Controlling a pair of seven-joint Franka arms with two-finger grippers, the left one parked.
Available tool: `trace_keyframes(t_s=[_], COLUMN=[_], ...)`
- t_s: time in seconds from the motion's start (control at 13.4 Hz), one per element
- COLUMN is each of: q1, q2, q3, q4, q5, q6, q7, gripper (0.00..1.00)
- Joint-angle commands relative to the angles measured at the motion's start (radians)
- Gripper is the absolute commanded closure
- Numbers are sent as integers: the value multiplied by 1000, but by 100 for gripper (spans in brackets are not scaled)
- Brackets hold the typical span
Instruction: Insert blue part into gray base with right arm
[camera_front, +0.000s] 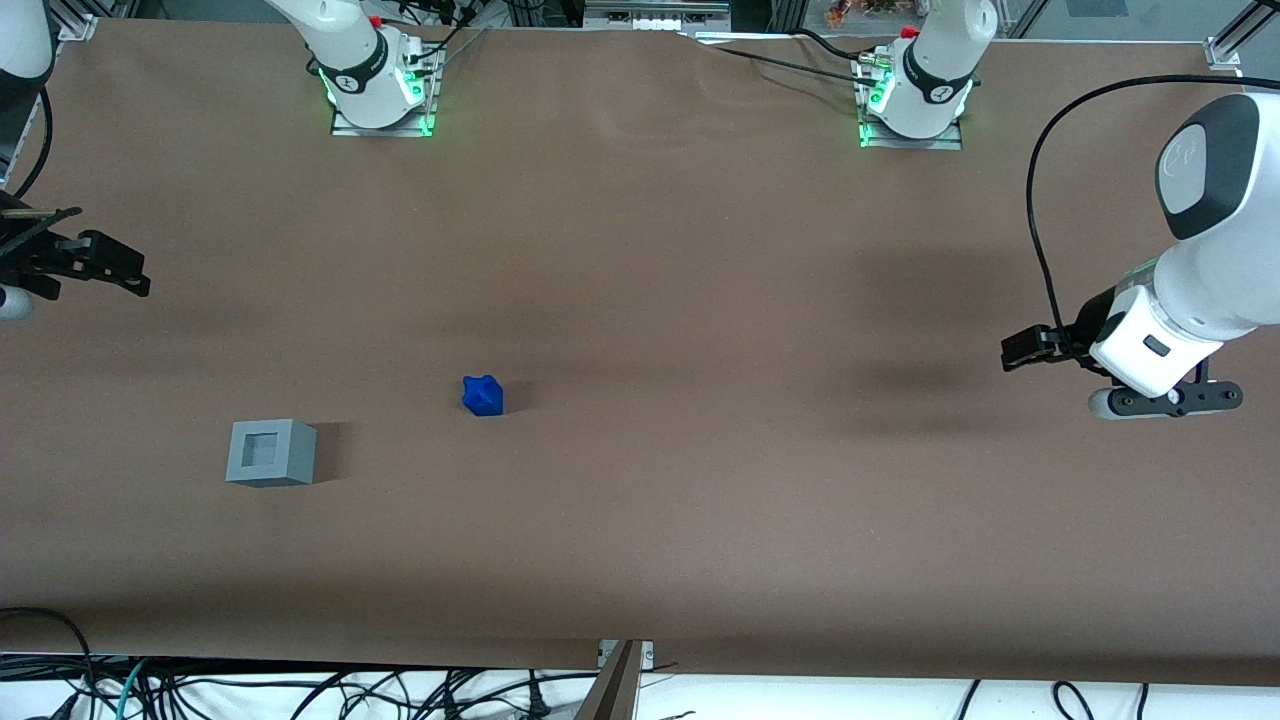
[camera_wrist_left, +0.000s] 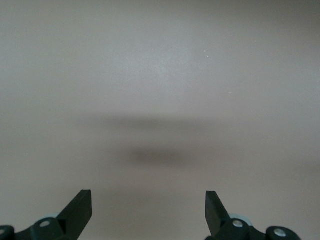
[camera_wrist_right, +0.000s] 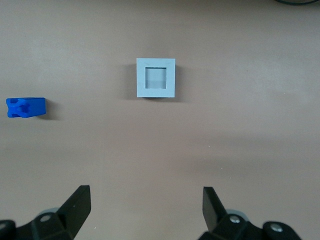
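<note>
Gray base (camera_front: 270, 453): nearest the front camera, recess facing up, on the brown table cover (camera_front: 640, 560). Blue part (camera_front: 483, 396): slightly farther back, well apart from the base, lying loose. Gripper (camera_front: 95, 262): farther still, at the working arm's end, raised, jaws spread wide, holding nothing. Step in hand: reach for the blue part; advisable to centre above it, then grip its flatter sides. Arm mounts (camera_front: 382, 95) line the table's rear edge.
</note>
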Motion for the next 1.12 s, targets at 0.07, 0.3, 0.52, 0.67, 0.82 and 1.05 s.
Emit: trace_keyframes(t_s=[0.07,0.3,0.52,0.67,0.82,1.05], q1=[-3,-3,-3,-1,0,17], q2=[8,8,8,10,34,46], q3=[2,2,2,3,3,5], q4=[24,24,24,24,24,21], q5=[2,2,1,1,1,4], q6=[-12,-12,-12,-10,-9,-2], q7=[11,11,11,10,13,10], gripper=[1,1,1,1,1,1])
